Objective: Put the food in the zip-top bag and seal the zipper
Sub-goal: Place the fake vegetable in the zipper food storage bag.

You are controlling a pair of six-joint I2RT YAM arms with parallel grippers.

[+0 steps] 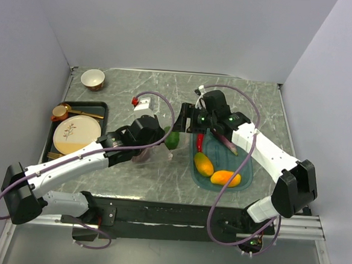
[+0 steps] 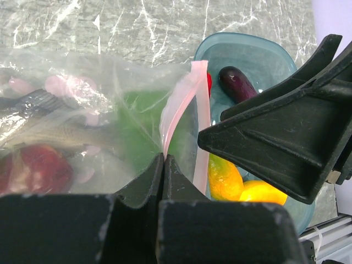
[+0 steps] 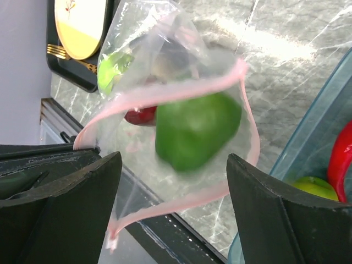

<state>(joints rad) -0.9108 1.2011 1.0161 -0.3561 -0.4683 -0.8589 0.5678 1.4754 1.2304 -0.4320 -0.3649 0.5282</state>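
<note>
Plastic bag [image 3: 159, 55]: sitting mid-table, at 9 o'clock from the teal tray [image 2: 258, 55].
Left gripper [image 2: 164, 162]: pinching the pink zipper strip [image 2: 181, 104], jaws pressing fully together.
Right gripper [image 3: 173, 165]: standing wide apart before the bag, gripping nothing.
Green pepper [image 3: 195, 132]: blurred, seemingly dropping through the opening and touching neither finger.
Advice: the right arm should be backing straight out without snagging the strip, while the left is holding steady.
Bag mouth: gaping toward about 3 o'clock in the top view. The bag's length seems to be running 9 to 3.
Mangoes [image 1: 203, 164]: waiting in the tray.
</note>
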